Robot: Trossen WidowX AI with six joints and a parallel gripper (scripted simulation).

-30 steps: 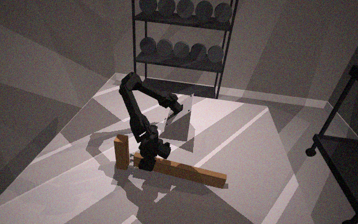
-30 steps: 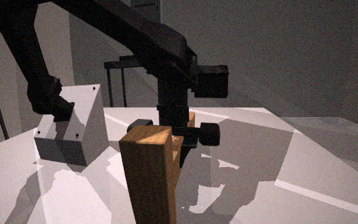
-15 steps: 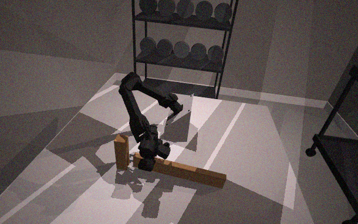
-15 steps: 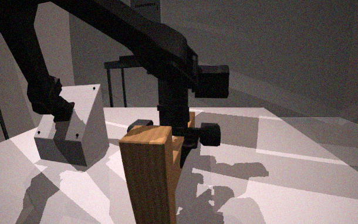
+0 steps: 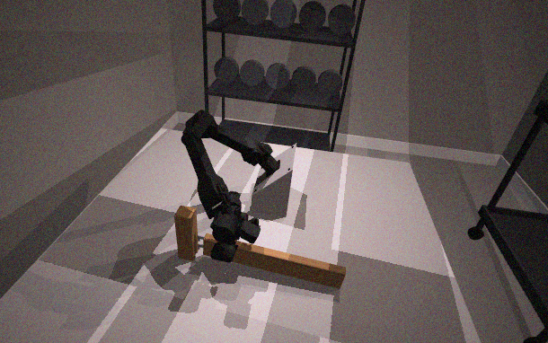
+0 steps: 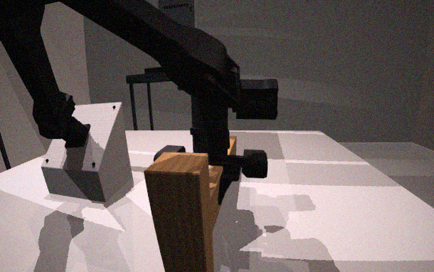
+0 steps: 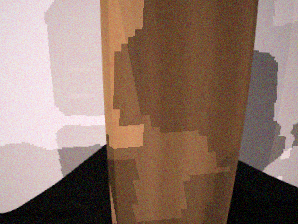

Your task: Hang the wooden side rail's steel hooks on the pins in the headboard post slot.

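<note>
The wooden rail (image 5: 287, 261) (image 6: 215, 175) (image 7: 185, 75) stands on edge, its near end facing the upright wooden post (image 5: 185, 233) (image 6: 178, 213). My gripper (image 5: 225, 250) (image 7: 153, 147) is shut on the rail near its hook end, with a black finger on either side in the wrist view. The steel hooks (image 5: 200, 242) show in the narrow gap between rail end and post. I cannot tell whether they are inside the slot or on the pins, which are hidden. The rail's far end is low over the table; contact is unclear.
A grey-white wedge-shaped block (image 5: 271, 199) (image 6: 115, 160) stands behind the rail, beneath the arm's rear part. A shelf rack (image 5: 274, 100) with round objects stands beyond the table. A dark wheeled frame (image 5: 508, 180) is at the right. Patchy shadows cross the table.
</note>
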